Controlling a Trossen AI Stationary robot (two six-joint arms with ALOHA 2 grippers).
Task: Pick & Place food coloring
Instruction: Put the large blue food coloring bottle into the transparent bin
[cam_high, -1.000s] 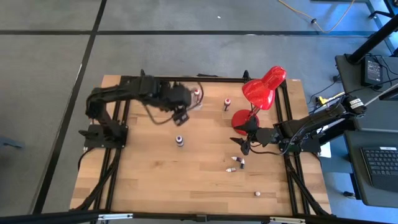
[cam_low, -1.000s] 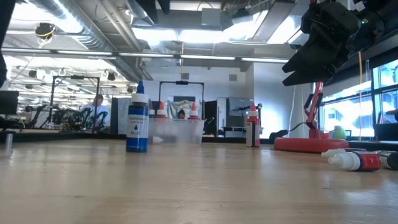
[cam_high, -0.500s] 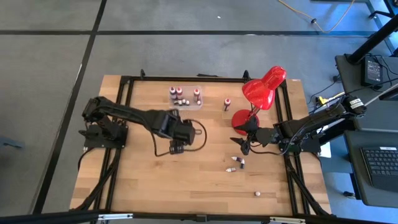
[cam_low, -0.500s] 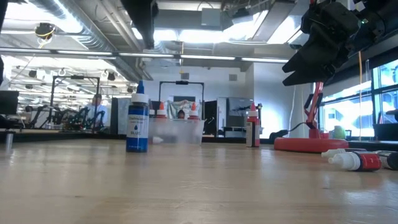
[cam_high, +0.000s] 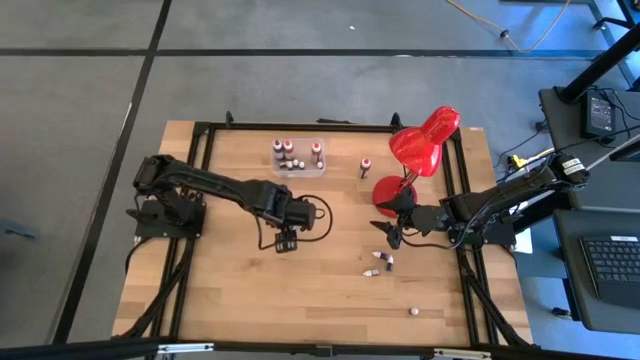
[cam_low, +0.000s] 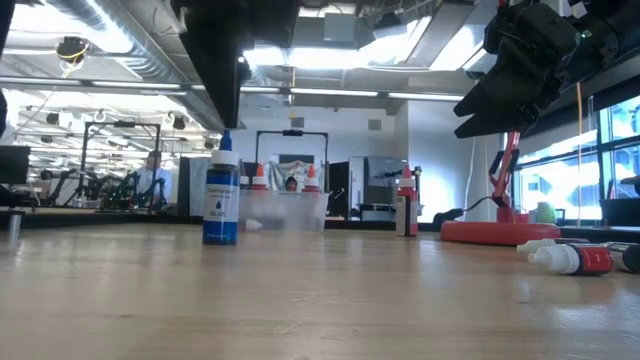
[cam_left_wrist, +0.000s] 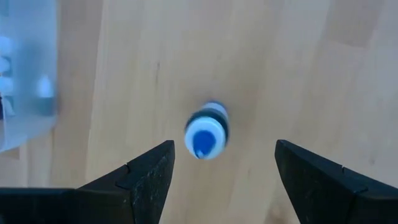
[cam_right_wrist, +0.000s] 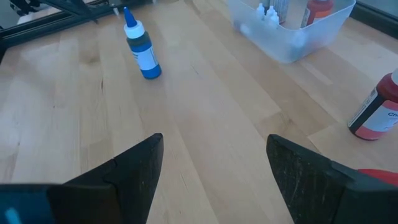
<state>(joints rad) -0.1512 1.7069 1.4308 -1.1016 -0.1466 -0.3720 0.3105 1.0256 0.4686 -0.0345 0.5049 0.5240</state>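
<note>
left wrist: blue bottle (cam_left_wrist: 207, 130) below left gripper (cam_left_wrist: 224, 165) (open)

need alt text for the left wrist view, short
Looking straight down, the left gripper hangs open above an upright blue food coloring bottle on the wooden table, the bottle's cap centered between the two dark fingers. A clear plastic box holding small white-capped bottles shows at one edge.

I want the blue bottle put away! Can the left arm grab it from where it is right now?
Probably yes. The left gripper hangs straight above the blue bottle, fingers open on either side of its cap. The bottle stands upright, with bare wood around it and nothing in between.
</note>
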